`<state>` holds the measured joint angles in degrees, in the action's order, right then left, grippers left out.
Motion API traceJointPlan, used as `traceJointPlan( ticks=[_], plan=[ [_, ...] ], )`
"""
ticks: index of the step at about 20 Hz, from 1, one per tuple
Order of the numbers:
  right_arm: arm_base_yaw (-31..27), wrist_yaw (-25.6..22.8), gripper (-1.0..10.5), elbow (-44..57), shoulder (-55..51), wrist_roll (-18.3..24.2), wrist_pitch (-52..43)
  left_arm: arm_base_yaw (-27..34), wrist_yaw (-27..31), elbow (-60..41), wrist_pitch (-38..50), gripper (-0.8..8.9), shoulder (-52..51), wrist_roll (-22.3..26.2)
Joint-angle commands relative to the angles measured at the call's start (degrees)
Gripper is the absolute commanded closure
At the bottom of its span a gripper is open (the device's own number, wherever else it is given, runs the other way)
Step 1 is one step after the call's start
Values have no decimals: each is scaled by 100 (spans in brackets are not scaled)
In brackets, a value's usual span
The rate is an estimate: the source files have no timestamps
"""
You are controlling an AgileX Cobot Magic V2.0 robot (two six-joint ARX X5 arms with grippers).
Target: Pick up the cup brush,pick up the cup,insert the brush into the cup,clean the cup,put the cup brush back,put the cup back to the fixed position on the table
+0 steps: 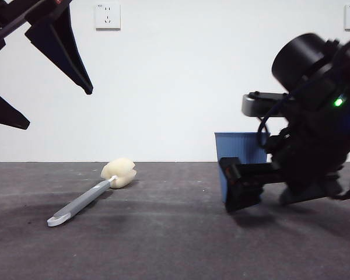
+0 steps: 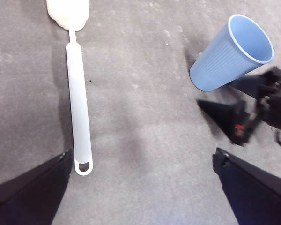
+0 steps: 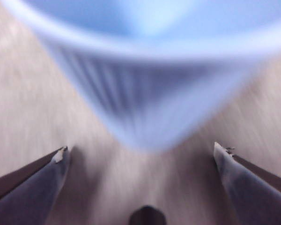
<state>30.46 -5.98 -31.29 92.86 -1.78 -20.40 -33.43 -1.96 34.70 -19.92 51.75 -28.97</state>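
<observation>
A: The right end effector (image 1: 245, 186) is seen low at the tabletop (image 1: 163, 245), its jaws spread wide and nothing pinched between them. What is it lined up with?

B: The cup (image 3: 145, 79). In the right wrist view the blue ribbed wall is seen blurred and very close, centred between the two open jaws but not yet touched by them. In the front view the cup (image 1: 240, 149) is found standing upright on the tabletop, partly hidden behind that arm.

A: And the left end effector (image 2: 140, 187)?

B: It is held high above the tabletop, jaws also spread and empty. The cup brush (image 2: 78, 93) is seen below it, lying flat, well apart from the cup (image 2: 232, 54).

A: How is the brush laid out?

B: Its long axis runs away from the left end effector: the looped handle end is nearest, just beside one jaw, and the sponge head is farthest. In the front view the cup brush (image 1: 90, 195) is seen slanting across the tabletop.

A: So the brush is judged to be the left arm's job?

B: Yes; a descent and a sideways shift over the handle would be needed.
</observation>
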Motion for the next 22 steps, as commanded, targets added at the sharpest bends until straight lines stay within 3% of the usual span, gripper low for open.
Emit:
traceJointPlan(
  ticks=[1, 4, 6, 8, 10, 11, 12, 16, 22],
  plan=[
    [35, 15, 410, 105, -586, -302, 1027, 0, -4, -57, 11, 310, 2, 68],
    [52, 514, 412, 105, -1812, -584, 2669, 4, -446, -57, -26, 311, 2, 68],
    [76, 1156, 425, 101, -2879, -839, 3574, 4, -839, -57, -39, 316, -2, 66],
    [76, 1978, 599, 48, -3991, -1152, 4424, 4, -1419, -50, -79, 347, -22, 59],
    [76, 2424, 869, -96, -4944, -1237, 5211, 4, -1998, -46, -166, 567, -46, 63],
    [76, 2566, 970, -177, -5370, -1241, 5486, 2, -2240, -46, -199, 729, -55, 68],
    [76, 2573, 958, -229, -5683, -1311, 5648, 2, -2389, -46, -203, 840, -55, 68],
    [76, 2555, 958, -297, -6452, -1537, 6181, 2, -2717, -46, -197, 820, -57, 70],
    [76, 2551, 958, -297, -6485, -1539, 6393, 4, -2706, -46, -155, 818, -57, 70]
  ],
)
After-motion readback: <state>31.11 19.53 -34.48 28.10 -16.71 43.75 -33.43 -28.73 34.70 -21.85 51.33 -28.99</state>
